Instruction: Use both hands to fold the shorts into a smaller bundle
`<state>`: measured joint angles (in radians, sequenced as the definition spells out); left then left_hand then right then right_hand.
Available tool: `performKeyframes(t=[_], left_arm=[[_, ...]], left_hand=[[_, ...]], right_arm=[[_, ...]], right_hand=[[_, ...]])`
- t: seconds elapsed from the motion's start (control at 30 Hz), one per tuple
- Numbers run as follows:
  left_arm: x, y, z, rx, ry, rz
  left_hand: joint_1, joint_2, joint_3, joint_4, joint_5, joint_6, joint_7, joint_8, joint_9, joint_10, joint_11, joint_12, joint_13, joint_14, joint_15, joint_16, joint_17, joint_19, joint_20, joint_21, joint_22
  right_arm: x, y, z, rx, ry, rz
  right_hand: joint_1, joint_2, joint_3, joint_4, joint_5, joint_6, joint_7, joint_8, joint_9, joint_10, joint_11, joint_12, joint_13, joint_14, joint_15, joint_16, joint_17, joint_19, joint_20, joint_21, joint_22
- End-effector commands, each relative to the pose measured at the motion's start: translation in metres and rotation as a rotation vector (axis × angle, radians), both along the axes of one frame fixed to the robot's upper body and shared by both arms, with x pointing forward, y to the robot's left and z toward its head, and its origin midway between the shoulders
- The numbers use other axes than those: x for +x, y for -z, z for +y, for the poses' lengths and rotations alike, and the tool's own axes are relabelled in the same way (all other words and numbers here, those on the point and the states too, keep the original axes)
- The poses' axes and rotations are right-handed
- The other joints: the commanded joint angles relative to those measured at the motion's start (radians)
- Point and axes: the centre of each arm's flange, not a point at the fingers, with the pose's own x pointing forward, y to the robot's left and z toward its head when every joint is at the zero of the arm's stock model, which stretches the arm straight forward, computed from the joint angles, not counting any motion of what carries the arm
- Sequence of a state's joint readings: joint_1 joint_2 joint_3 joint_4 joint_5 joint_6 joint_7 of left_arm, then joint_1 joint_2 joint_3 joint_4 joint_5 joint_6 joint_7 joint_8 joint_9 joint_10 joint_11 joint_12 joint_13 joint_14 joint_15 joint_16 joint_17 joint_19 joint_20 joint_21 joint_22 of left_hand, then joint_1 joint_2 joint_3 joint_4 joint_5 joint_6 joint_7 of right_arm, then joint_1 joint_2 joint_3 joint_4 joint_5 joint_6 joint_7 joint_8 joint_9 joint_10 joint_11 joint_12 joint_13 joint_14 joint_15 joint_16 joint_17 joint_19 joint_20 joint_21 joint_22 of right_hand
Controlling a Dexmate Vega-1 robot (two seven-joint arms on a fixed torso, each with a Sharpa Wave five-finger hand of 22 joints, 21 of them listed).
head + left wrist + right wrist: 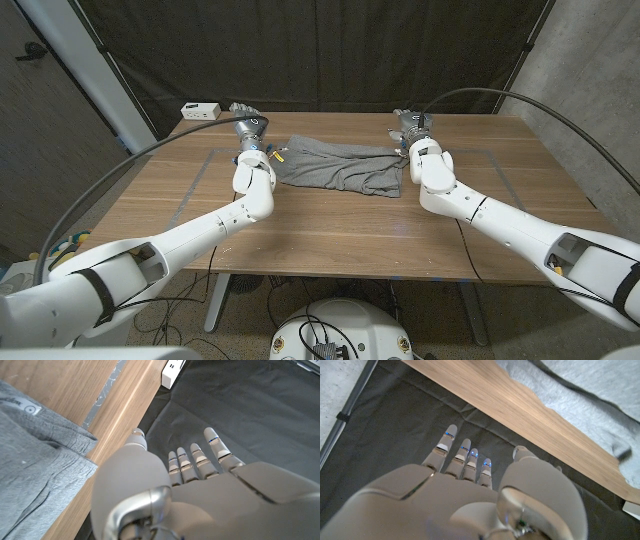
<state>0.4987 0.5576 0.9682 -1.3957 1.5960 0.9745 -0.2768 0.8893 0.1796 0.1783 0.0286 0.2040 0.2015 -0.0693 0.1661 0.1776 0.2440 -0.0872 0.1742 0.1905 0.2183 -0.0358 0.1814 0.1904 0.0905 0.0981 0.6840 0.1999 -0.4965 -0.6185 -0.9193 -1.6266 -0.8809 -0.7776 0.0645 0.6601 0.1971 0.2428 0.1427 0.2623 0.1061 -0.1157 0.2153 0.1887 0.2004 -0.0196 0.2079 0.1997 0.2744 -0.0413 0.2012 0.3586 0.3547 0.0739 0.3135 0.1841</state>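
Observation:
Grey shorts [338, 166] lie spread across the far middle of the wooden table [330, 235], waistband toward my left side. My left hand [247, 119] is at the far edge just left of the shorts, fingers apart and holding nothing. In the left wrist view my left hand [195, 490] reaches past the table edge, with the shorts [30, 465] beside it. My right hand [410, 125] is at the far edge just right of the shorts, also empty. The right wrist view has my right hand [480, 495] with fingers extended over the edge and the shorts [600, 390] beyond.
A white power strip [200, 110] sits at the far left corner, also in the left wrist view as a white box [172, 372]. A black curtain [330, 50] hangs behind the table. Grey tape lines [200, 175] mark the tabletop.

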Motion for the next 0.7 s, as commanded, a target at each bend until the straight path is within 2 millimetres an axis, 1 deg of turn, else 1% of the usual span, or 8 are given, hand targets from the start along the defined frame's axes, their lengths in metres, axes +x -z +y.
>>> performKeyframes(t=[0.03,0.07,0.2,0.27,0.3,0.53,0.63,0.7], left_arm=[[-0.017,0.004,0.011,-0.08,0.059,-0.059],[-0.019,0.005,0.013,-0.096,0.075,-0.062],[-0.028,0.008,0.021,-0.184,0.151,-0.089],[-0.033,0.01,0.025,-0.235,0.201,-0.089],[-0.035,0.011,0.027,-0.259,0.219,-0.093],[-0.047,0.018,0.037,-0.367,0.346,-0.105],[-0.052,0.022,0.041,-0.418,0.407,-0.108],[-0.054,0.025,0.044,-0.461,0.451,-0.109]], left_hand=[[-0.029,0.023,0.013,0.03,0.001,-0.03,0.001,0.002,0.004,-0.016,0.008,0.01,-0.001,-0.009,0.009,0.008,0.005,-0.015,0.004,-0.002,0.0],[-0.034,0.024,0.015,0.035,0.0,-0.035,0.002,0.002,0.005,-0.017,0.009,0.011,-0.001,-0.009,0.007,0.009,0.005,-0.018,0.004,-0.003,0.0],[-0.115,0.026,0.032,0.106,-0.005,-0.068,0.008,0.008,0.007,-0.032,0.021,0.017,0.0,-0.025,0.013,0.012,0.009,-0.051,0.012,-0.011,0.003],[-0.133,0.025,0.034,0.118,-0.006,-0.078,0.009,0.007,0.007,-0.034,0.025,0.018,0.0,-0.032,0.017,0.011,0.009,-0.053,0.013,-0.011,0.003],[-0.162,0.023,0.038,0.136,-0.008,-0.094,0.01,0.007,0.007,-0.047,0.034,0.016,0.0,-0.044,0.027,0.01,0.009,-0.077,0.023,-0.02,0.003],[-0.273,0.017,0.038,0.162,-0.01,-0.146,-0.011,0.008,0.006,-0.089,0.052,0.015,0.0,-0.101,0.049,0.002,0.007,-0.135,0.043,-0.043,0.001],[-0.299,0.015,0.035,0.163,-0.009,-0.158,-0.021,0.008,0.005,-0.098,0.057,0.015,0.0,-0.106,0.05,0.004,0.006,-0.144,0.046,-0.046,0.001],[-0.365,0.01,0.024,0.165,-0.008,-0.187,-0.032,0.006,0.004,-0.119,0.067,0.014,0.0,-0.142,0.052,0.0,0.004,-0.169,0.047,-0.058,0.0]], right_arm=[[-0.018,0.007,0.007,0.071,-0.126,-0.03],[-0.019,0.009,0.009,0.066,-0.126,-0.038],[-0.024,0.016,0.009,0.092,-0.164,-0.044],[-0.029,0.02,0.01,0.091,-0.17,-0.066],[-0.03,0.021,0.01,0.095,-0.187,-0.071],[-0.039,0.032,0.01,0.142,-0.249,-0.082],[-0.043,0.038,0.01,0.162,-0.279,-0.088],[-0.045,0.042,0.01,0.174,-0.292,-0.106]], right_hand=[[-0.021,-0.003,0.006,0.015,-0.005,0.034,0.005,0.013,0.001,0.019,0.003,0.006,0.003,0.009,-0.044,0.007,-0.003,0.011,-0.014,0.0,0.001],[-0.025,-0.004,0.006,0.016,-0.005,0.035,0.004,0.013,0.001,0.019,0.004,0.006,0.003,0.007,-0.044,0.006,-0.004,0.015,-0.019,0.001,0.001],[-0.038,-0.011,0.008,0.018,-0.008,0.048,0.012,0.012,0.001,0.018,0.012,0.003,0.002,-0.015,-0.04,-0.003,-0.011,0.023,-0.032,0.001,-0.001],[-0.042,-0.013,0.008,0.018,-0.009,0.05,0.013,0.011,0.001,0.015,0.014,0.001,0.002,-0.023,-0.039,-0.006,-0.013,0.024,-0.033,0.0,-0.001],[-0.044,-0.014,0.008,0.018,-0.01,0.051,0.013,0.011,0.0,0.011,0.014,-0.001,0.002,-0.025,-0.038,-0.007,-0.015,0.023,-0.034,-0.001,-0.001],[-0.08,-0.007,0.011,0.028,-0.015,0.064,0.014,0.004,0.0,-0.018,0.006,-0.014,0.001,-0.073,-0.029,-0.018,-0.026,0.006,-0.046,-0.016,-0.003],[-0.101,-0.003,0.019,0.03,-0.017,0.068,0.014,-0.001,0.0,-0.038,-0.005,-0.02,-0.001,-0.109,-0.045,-0.023,-0.037,-0.011,-0.056,-0.029,-0.005],[-0.113,0.0,0.024,0.032,-0.018,0.068,0.016,-0.005,0.0,-0.053,-0.016,-0.023,-0.002,-0.128,-0.05,-0.025,-0.043,-0.022,-0.063,-0.037,-0.005]])
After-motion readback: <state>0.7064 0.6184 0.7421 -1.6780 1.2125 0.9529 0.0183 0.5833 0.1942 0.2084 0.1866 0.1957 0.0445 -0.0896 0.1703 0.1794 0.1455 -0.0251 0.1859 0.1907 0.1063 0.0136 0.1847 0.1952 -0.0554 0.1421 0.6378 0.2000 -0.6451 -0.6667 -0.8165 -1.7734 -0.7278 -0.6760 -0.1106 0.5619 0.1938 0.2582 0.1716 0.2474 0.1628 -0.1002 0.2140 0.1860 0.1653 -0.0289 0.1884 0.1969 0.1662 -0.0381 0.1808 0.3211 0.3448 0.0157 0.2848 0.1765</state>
